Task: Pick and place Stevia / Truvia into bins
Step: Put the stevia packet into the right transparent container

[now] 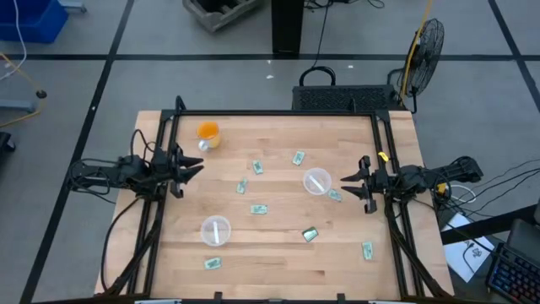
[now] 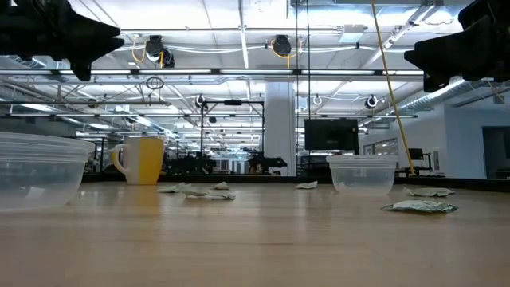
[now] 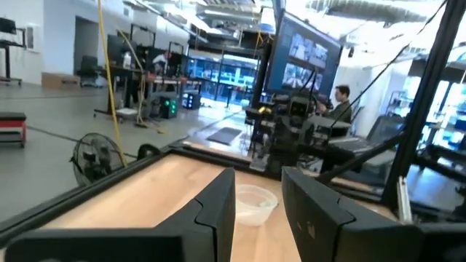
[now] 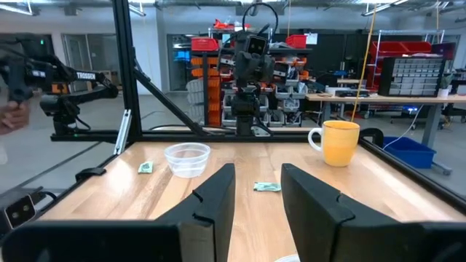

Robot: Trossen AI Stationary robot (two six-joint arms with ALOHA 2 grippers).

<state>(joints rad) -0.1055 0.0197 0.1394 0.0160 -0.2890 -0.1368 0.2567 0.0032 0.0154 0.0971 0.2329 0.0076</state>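
Observation:
Several small pale green and white packets lie flat on the wooden table: (image 1: 257, 167), (image 1: 298, 158), (image 1: 242, 187), (image 1: 258, 209), (image 1: 367, 250), (image 1: 212, 263), and one (image 1: 335, 196) beside the right clear cup. A darker green packet (image 1: 310, 235) lies toward the near edge. Two clear cups stand upright, one (image 1: 316, 181) right of centre and one (image 1: 216, 230) nearer the front. My left gripper (image 1: 196, 166) hovers open over the table's left side. My right gripper (image 1: 348, 181) hovers open at the right side, close to the right cup. Both show open in their wrist views (image 3: 258, 218) (image 4: 258, 211).
An orange cup (image 1: 208, 133) stands near the far left corner. A black frame (image 1: 278, 112) borders the table's far and side edges. A fan (image 1: 426, 46) stands on the floor beyond the far right corner. In the left wrist view a person (image 3: 341, 98) sits beyond the table.

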